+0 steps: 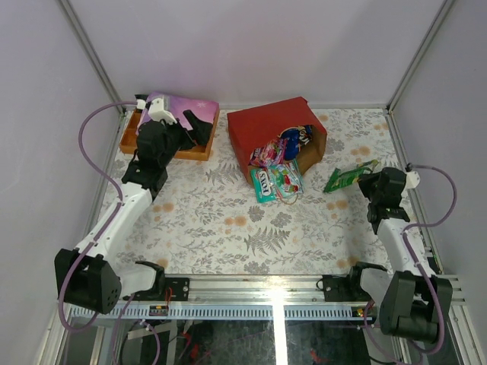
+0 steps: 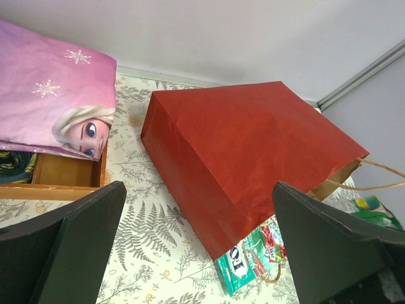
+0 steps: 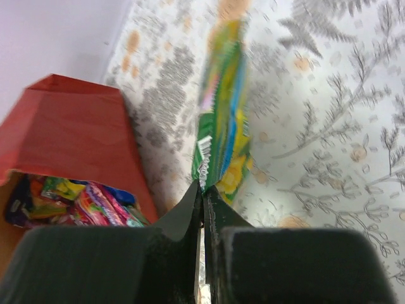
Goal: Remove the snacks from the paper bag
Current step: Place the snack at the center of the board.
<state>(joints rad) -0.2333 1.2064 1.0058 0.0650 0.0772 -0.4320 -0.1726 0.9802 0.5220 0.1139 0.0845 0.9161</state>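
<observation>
The red paper bag (image 1: pixel 270 129) lies on its side at the back middle, its mouth facing the near right. Several snack packets (image 1: pixel 278 156) spill from the mouth, with a teal packet (image 1: pixel 265 185) on the table in front. It also shows in the left wrist view (image 2: pixel 243 265) under the bag (image 2: pixel 247 152). My right gripper (image 1: pixel 370 181) is shut on the edge of a green snack packet (image 1: pixel 348 176), right of the bag; the pinch shows in the right wrist view (image 3: pixel 204 189) with the packet (image 3: pixel 224 120) blurred. My left gripper (image 1: pixel 196 125) is open and empty over the tray, left of the bag.
An orange wooden tray (image 1: pixel 128 137) stands at the back left with a pink-purple folded cloth (image 1: pixel 186 103) on it. Frame posts and walls close in the table on the left, right and back. The flowered tablecloth (image 1: pixel 251 236) covers the whole table top.
</observation>
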